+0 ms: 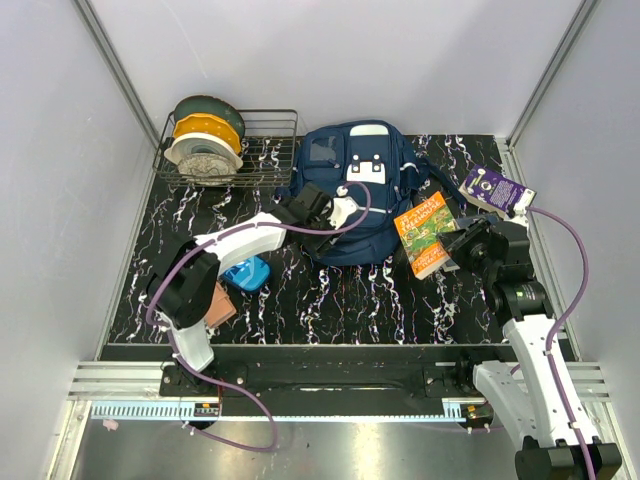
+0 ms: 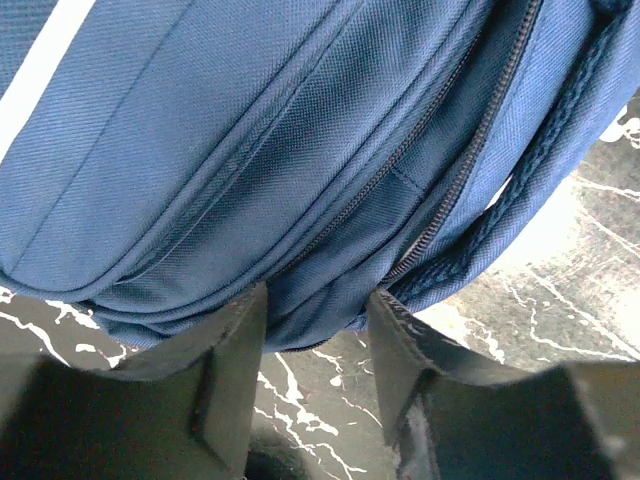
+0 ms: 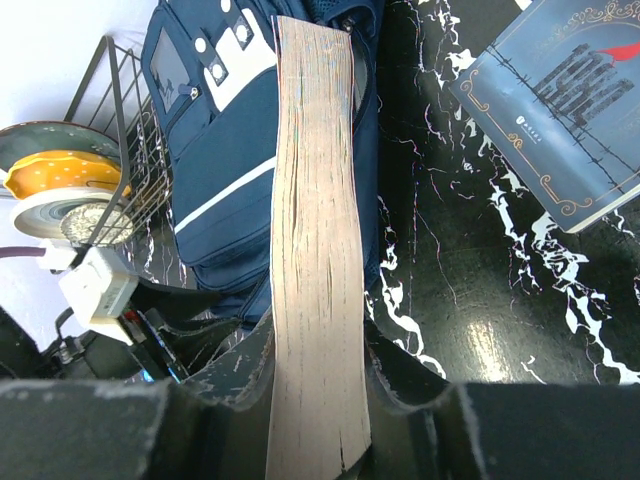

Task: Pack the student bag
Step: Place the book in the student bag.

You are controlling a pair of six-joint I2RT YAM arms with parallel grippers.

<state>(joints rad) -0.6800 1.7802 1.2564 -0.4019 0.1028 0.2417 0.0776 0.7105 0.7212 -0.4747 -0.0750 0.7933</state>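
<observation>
The student bag [image 1: 385, 215], a large backpack of navy woven fabric with white patches on its front pockets, is laid flat toward 12 o'clock on the black, white-veined table [image 1: 330, 300]. Its ribbed weave, two dark zip lines and a thick corded strap are seen close up in the left wrist view. The left gripper [image 1: 338, 212] is placed at the bag's 8 o'clock corner, and its blunt dark fingers [image 2: 230, 370] are set apart on either side of the rounded lower seam. Whether the fabric is actually pinched cannot be told, as the tips are seen only from behind. The right gripper [image 3: 320, 350] is clamped on a paperback book [image 1: 425, 232], whose green and orange cover is held at 3 o'clock of the bag, touching its side. In the right wrist view the book's pale, slightly wavy page edge is seen running up between the two fingers. A second book [image 1: 497, 190] with a dark violet cover is laid flat at 2 o'clock, apart from the bag. A wire rack [image 1: 270, 150] is stood at 10 o'clock, with round plates [image 1: 205, 140] (yellow, white and dark green) propped on edge in it. A small bright blue pouch [image 1: 246, 273] is seen at 8 o'clock beneath the left arm.
</observation>
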